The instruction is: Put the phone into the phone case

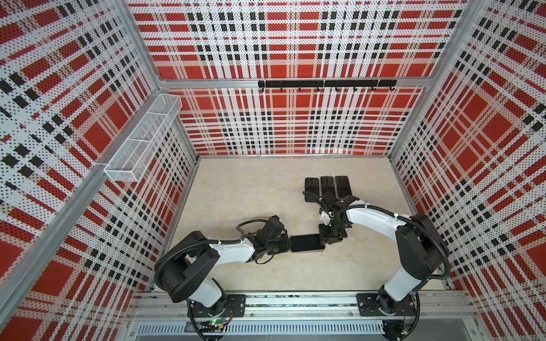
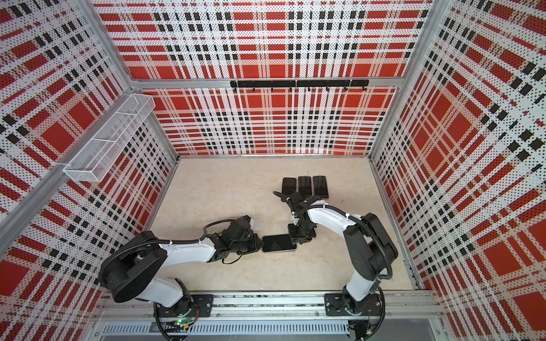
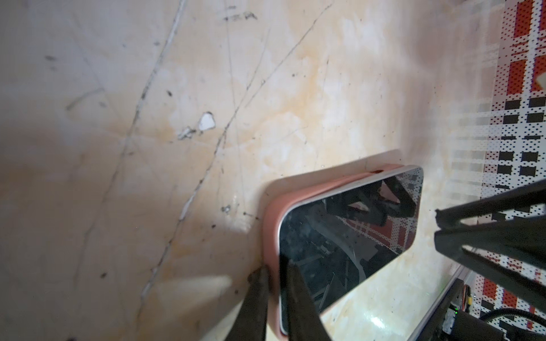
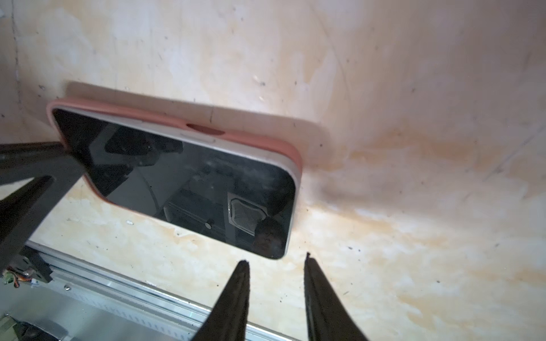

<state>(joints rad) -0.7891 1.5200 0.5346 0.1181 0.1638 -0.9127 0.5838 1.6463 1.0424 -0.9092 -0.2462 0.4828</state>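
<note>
The phone (image 1: 307, 242) lies screen up at the middle of the tabletop (image 1: 251, 200), between the two arms, resting in the pink phone case (image 3: 270, 236). At the end away from the left arm, its silver edge stands above the pink rim. The left fingers (image 3: 297, 295) are closed on the case's near end, one outside the rim and one on the glass. The right fingers (image 4: 236, 295) stand apart with nothing between them, just off the phone's corner. Behind, three dark phones (image 1: 327, 187) lie side by side, well apart from the cased one; the right arm (image 1: 375, 215) covers their near ends in both top views. The tabletop is beige, stained and scratched, with a white chip (image 3: 206, 121). Red, white and black plaid walls (image 1: 295, 124) enclose it, carrying a mesh basket (image 1: 141, 141) at the left and a black hook rail (image 1: 326, 84) at the back
</note>
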